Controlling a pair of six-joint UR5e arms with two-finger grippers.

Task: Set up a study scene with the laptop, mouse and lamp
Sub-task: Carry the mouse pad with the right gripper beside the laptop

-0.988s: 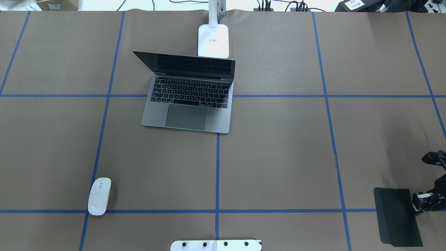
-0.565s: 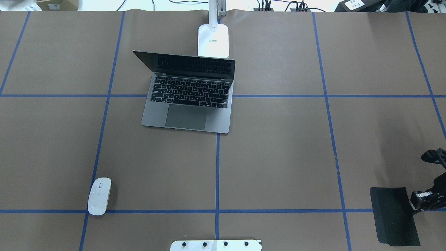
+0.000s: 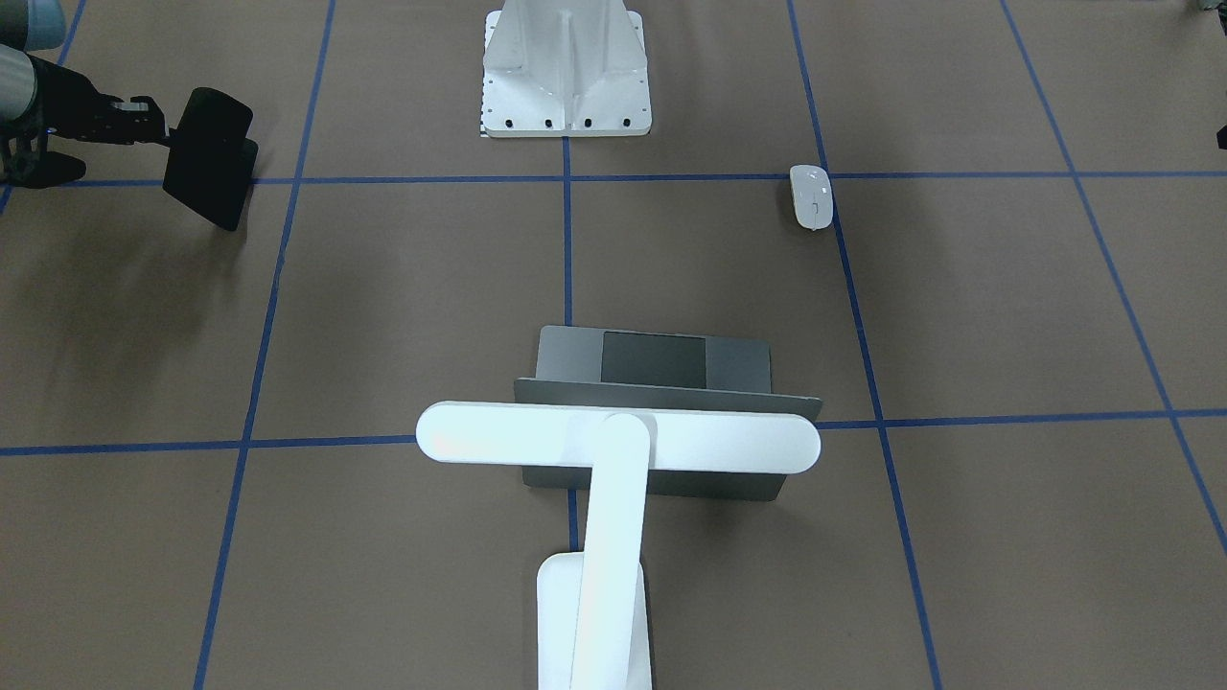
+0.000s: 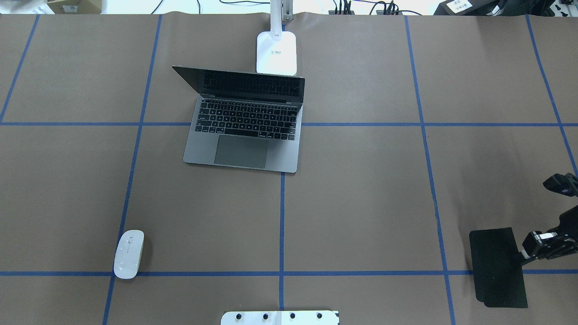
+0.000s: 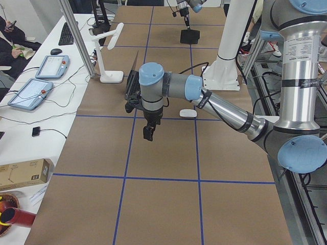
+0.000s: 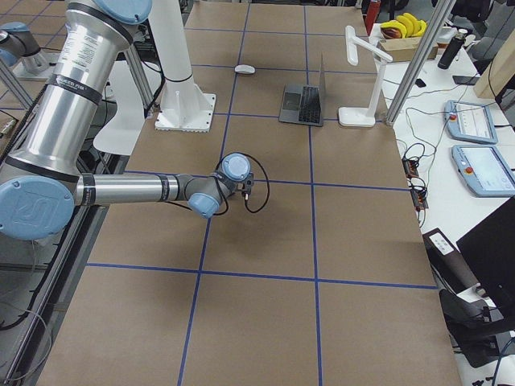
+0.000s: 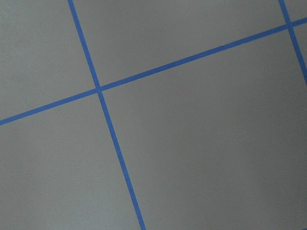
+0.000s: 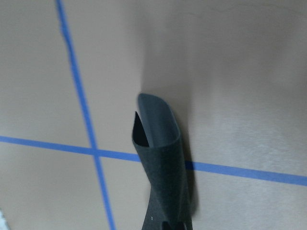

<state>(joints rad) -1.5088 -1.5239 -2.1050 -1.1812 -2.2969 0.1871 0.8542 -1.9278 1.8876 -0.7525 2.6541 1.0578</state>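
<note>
The laptop (image 4: 244, 131) stands open at the table's middle back, its lid toward the lamp (image 3: 618, 441), whose white base (image 4: 276, 52) is just behind it. The white mouse (image 4: 129, 254) lies at the front left on a blue tape line. My right gripper (image 4: 520, 258) is shut on the edge of a black mouse pad (image 4: 496, 266) at the front right and holds it tilted, off the table. The pad also shows in the right wrist view (image 8: 160, 158). My left gripper (image 5: 148, 133) shows only in the exterior left view, above bare table; it is empty, but I cannot tell whether it is open or closed.
A white ribbed pedestal (image 3: 566, 72) with bolt holes stands at the robot's edge, middle. Blue tape lines (image 7: 98, 90) divide the brown table into squares. Tablets and cables lie on a side bench (image 5: 36, 92) past the table's far edge.
My right gripper has carried the mouse pad to the left and a little farther from the robot. Laptop, mouse and lamp have not moved.
</note>
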